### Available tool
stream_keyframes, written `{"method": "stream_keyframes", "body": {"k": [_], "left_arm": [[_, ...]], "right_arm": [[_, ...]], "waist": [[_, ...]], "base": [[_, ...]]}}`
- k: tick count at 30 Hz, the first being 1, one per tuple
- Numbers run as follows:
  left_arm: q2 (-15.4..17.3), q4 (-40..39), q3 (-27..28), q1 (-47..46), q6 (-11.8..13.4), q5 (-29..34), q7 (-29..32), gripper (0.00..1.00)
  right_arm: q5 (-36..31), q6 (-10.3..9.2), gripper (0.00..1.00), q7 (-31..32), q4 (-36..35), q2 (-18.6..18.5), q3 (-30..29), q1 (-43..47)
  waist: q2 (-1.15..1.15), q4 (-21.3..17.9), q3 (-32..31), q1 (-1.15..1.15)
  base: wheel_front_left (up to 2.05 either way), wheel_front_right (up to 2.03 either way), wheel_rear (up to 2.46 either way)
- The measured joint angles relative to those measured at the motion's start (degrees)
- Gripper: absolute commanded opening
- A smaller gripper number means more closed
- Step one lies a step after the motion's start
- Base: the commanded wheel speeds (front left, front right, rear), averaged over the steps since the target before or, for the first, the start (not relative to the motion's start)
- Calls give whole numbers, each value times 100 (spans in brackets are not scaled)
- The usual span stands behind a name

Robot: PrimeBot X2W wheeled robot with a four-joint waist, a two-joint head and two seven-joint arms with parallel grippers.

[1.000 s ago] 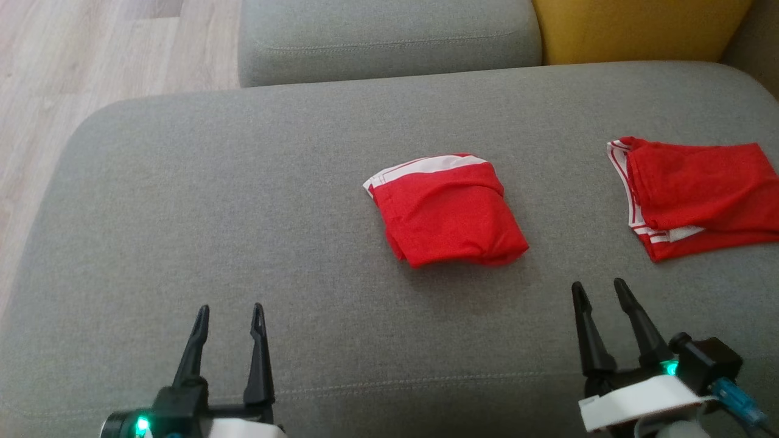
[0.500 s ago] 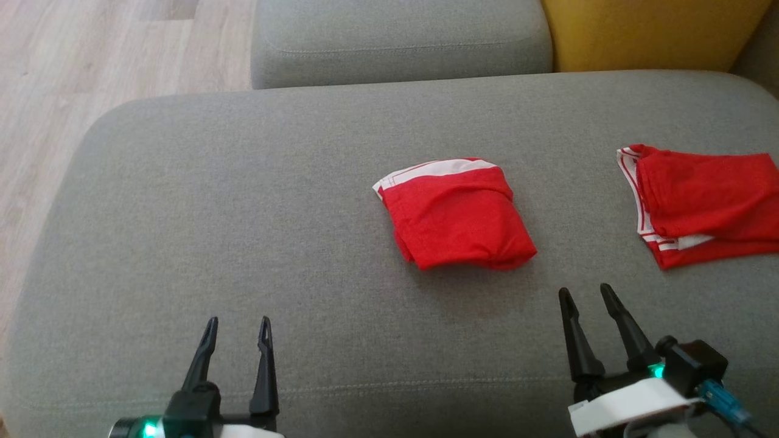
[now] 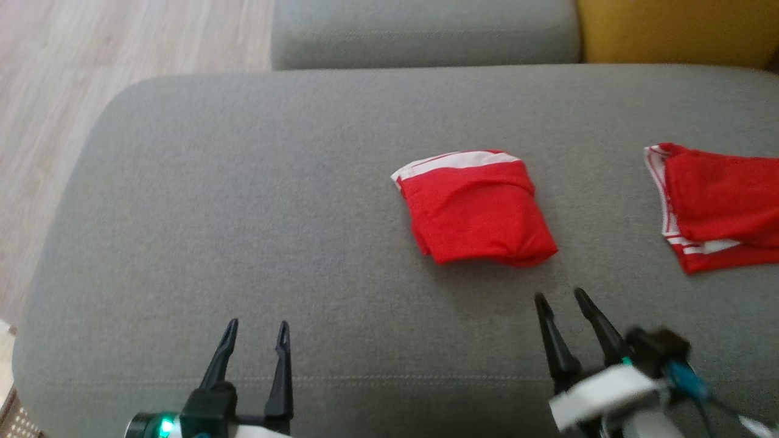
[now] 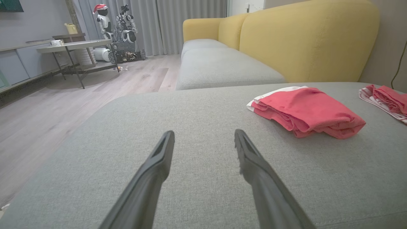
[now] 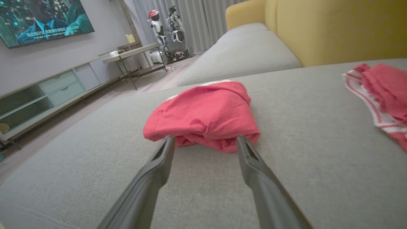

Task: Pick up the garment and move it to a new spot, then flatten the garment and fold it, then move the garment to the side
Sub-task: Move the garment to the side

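The right gripper, jaws apart, points at the folded red garment just ahead.

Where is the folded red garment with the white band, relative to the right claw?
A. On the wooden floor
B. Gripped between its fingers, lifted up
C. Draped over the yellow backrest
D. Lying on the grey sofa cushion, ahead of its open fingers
D: the folded red garment with the white band lies on the grey fabric sofa cushion, beyond the open right claw.
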Motion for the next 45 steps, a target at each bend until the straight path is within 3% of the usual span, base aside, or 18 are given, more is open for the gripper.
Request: {"method": "stream_keyframes", "body": {"k": [6,13,19,24,26,27,36,45], "left_arm": [[0,74,-293,-331,-91,-54,0,100],[-4,135,-657,-850,-40,-118,0,100],[-4,140,-979,-1198,67,-90,0,100],[-7,107,-1171,-1397,214,-40,-1,100],[-8,107,-1195,-1455,259,-40,-1,100],[-7,105,-1199,-1477,280,-40,-1,100],[-8,-32,-1210,-1620,321,-43,-1,100],[-5,-207,-1155,-1814,353,9,-1,100]], "right_arm": [[320,0,100,124,1451,-215,166,-1646],[880,0,100,901,2703,-704,236,-3239],[1095,0,100,1645,3286,-1192,737,-3880],[1730,0,100,2253,3327,-1388,1258,-4054],[1984,0,38,2443,3286,-1454,1425,-4062],[2128,0,0,2548,3196,-1495,1534,-4062],[2479,0,0,2327,2407,-2218,2558,-4062],[2319,0,0,2194,1900,-3252,2705,-4349]], "waist": [[0,201,365,0],[0,449,822,0],[0,663,1190,0],[0,810,1425,0],[0,847,1484,1],[0,855,1503,1],[0,544,1571,1],[0,-35,1688,1]], "base": [[0,0,0],[0,0,0],[0,0,0],[0,0,0],[0,0,0],[0,0,0],[0,0,0],[0,0,0]]}}
